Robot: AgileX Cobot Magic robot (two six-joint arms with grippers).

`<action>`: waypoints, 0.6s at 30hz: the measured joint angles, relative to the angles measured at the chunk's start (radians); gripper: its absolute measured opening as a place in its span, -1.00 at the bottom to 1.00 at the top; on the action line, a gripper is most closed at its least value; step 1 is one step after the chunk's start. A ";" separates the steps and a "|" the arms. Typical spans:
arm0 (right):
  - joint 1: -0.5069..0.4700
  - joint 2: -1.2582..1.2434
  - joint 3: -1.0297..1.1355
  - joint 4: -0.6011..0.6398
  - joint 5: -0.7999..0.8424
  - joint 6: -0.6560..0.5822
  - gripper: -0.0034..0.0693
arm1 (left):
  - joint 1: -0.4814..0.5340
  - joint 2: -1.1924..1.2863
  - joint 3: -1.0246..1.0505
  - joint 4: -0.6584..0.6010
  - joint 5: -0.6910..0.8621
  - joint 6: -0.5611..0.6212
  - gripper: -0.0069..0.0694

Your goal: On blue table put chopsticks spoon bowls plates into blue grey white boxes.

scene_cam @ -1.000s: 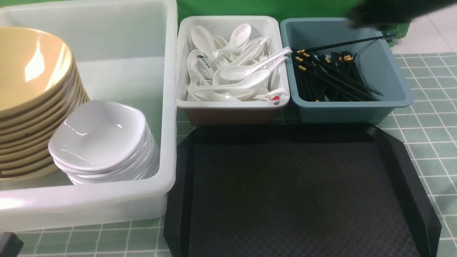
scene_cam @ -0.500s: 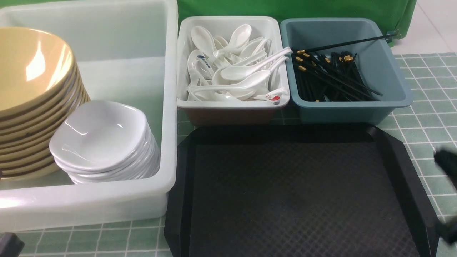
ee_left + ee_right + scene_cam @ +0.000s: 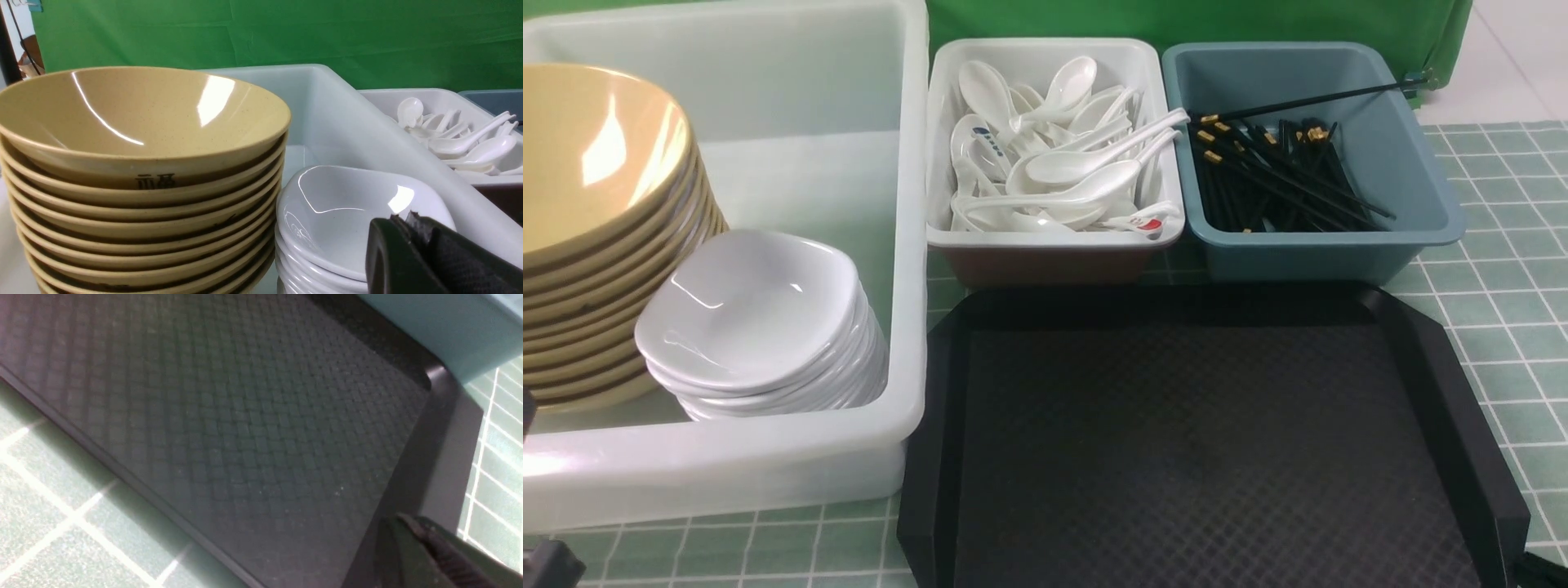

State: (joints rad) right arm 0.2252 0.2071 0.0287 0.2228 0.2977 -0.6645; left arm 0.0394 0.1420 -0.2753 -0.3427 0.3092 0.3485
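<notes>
A stack of tan bowls (image 3: 588,163) and a stack of white bowls (image 3: 752,310) stand in the large white box (image 3: 913,245). White spoons (image 3: 1062,163) fill the small white box (image 3: 1054,238). Black chopsticks (image 3: 1282,180) lie in the blue-grey box (image 3: 1413,163), one leaning over its far right rim. My left gripper (image 3: 402,218) is shut and empty, just in front of the white bowls (image 3: 351,208) and beside the tan bowls (image 3: 139,114). My right gripper (image 3: 402,520) is nearly shut, low over the black tray's right edge.
A black textured tray (image 3: 1192,449) lies in front of the two small boxes, with nothing on it. It also shows in the right wrist view (image 3: 245,416), with the blue-grey box (image 3: 449,330) behind it. A green checked cloth (image 3: 1503,310) covers the table.
My right arm has come from above the blue-grey box down to the tray's near right corner, almost out of the front view. The left arm has hardly moved.
</notes>
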 joint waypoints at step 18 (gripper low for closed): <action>-0.183 -0.219 0.000 -0.265 0.008 0.691 -0.78 | -0.001 0.000 0.000 -0.001 0.030 0.000 -0.81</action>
State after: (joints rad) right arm 0.0420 -0.0118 0.0287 -0.0423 0.3056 0.0266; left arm 0.0386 0.1420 -0.2753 -0.3437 0.3387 0.3485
